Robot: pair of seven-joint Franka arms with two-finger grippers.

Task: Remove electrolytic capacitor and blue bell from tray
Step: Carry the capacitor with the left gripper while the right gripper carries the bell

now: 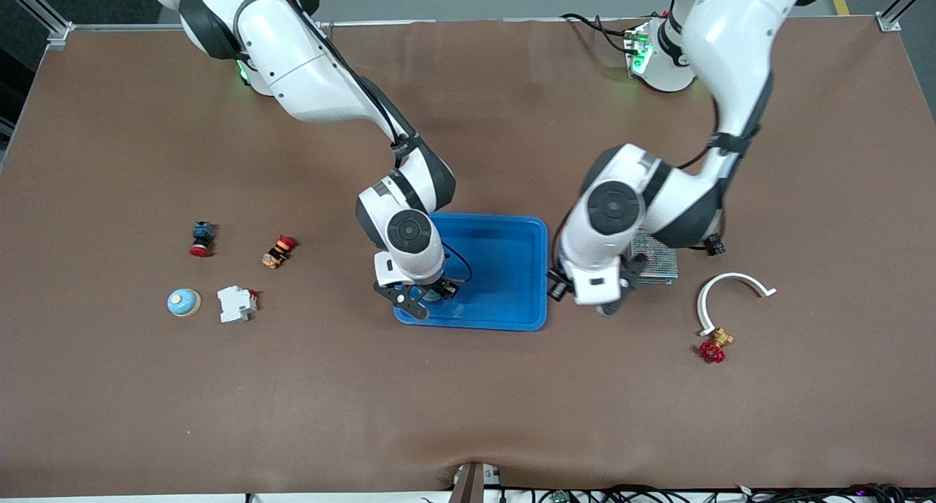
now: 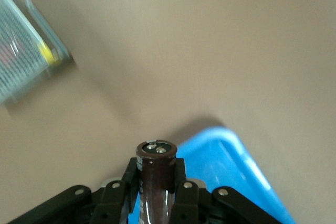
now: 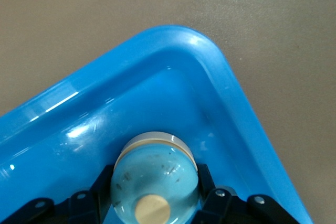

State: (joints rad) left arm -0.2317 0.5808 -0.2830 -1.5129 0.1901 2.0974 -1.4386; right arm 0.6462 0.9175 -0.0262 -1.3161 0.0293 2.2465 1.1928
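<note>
Right gripper (image 3: 152,205) is pinching the blue bell (image 3: 155,179) in the tray (image 1: 512,232) corner, so lift straight up to clear the rim (left gripper (image 2: 157,192), just beside the tray, clamps the capacitor (image 2: 156,174)).

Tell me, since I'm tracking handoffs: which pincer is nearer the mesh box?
Left. The left pincer holds the capacitor right beside the mesh box, just off the tray. The right pincer is in the tray, around the bell.
</note>
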